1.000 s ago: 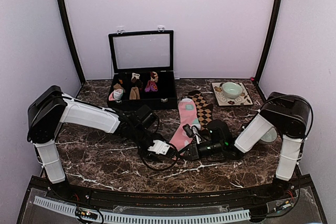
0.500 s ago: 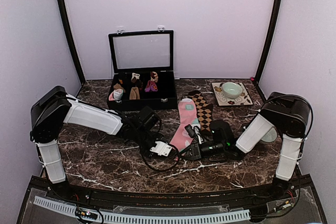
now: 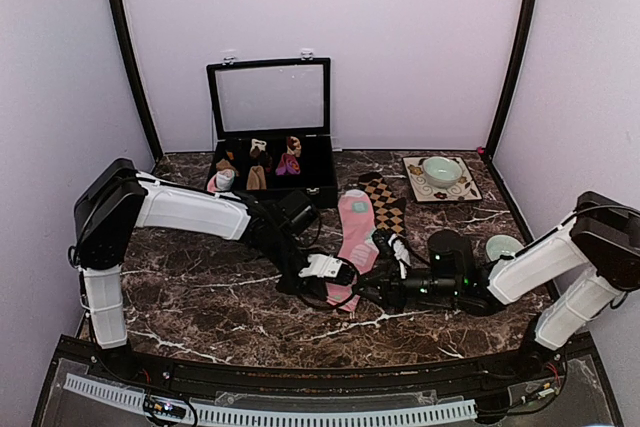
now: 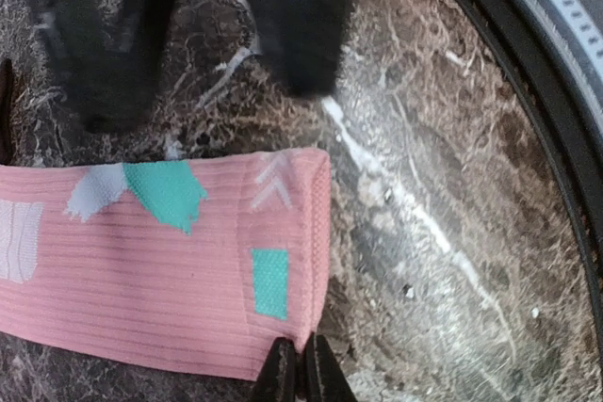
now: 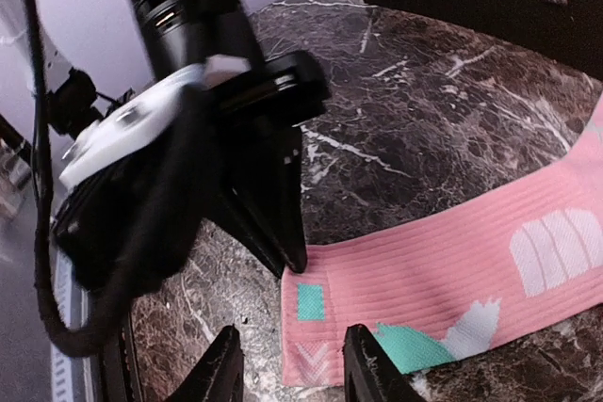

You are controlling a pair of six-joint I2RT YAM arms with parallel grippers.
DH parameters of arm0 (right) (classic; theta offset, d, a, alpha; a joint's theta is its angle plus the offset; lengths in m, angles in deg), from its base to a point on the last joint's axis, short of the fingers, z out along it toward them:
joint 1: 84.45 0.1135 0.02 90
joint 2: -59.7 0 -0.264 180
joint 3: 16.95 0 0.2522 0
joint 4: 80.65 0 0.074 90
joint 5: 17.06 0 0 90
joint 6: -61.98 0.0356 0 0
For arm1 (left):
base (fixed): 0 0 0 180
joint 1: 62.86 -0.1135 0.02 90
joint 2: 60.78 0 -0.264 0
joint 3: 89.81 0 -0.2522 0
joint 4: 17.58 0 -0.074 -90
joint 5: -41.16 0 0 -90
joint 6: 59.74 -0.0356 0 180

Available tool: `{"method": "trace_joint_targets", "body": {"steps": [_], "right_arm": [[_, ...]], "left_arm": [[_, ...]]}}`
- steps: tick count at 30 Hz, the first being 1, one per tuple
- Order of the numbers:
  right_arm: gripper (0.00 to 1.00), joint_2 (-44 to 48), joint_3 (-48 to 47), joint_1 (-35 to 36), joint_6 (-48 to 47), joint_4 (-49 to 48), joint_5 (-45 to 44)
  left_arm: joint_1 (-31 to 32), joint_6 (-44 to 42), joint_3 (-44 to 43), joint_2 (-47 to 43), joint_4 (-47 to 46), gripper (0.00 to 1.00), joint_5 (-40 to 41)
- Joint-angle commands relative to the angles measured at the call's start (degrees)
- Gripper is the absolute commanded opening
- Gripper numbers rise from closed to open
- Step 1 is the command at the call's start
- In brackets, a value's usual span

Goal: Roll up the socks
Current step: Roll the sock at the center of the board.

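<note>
Two claws nearest: left claw (image 4: pixel 301 372) pinched together on a cuff corner of the pink sock (image 3: pixel 356 230); right claw (image 5: pixel 297 364) apart, poised over that cuff's edge, gripping nothing. Two socks flat on the table (image 3: pixel 200 297), side by side, lying near-to-far: pink sock's cuff near, toe far, brown sock (image 3: pixel 386 203) just right, reaching farther.

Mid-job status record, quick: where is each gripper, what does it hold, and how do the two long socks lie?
pink sock: lying flat, unrolled, cuff end nearest the arms
brown sock: flat, unrolled, alongside the pink one on its right
left gripper: shut, pinching a corner of the pink cuff
right gripper: open, over the same cuff end, holding nothing
rolling: not started
</note>
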Motion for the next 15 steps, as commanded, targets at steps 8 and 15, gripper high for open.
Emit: {"method": "trace_joint_targets", "body": {"steps": [8, 15], "right_arm": [[0.38, 3.3, 4.0, 12.3, -23.8, 2.7, -13.9], [0.38, -0.6, -0.3, 16.5, -30.3, 6.2, -18.2]], "left_arm": [[-2.2, 12.5, -5.8, 4.7, 14.0, 0.08, -12.4], [-2.5, 14.0, -6.8, 6.7, 14.2, 0.08, -11.5]]}}
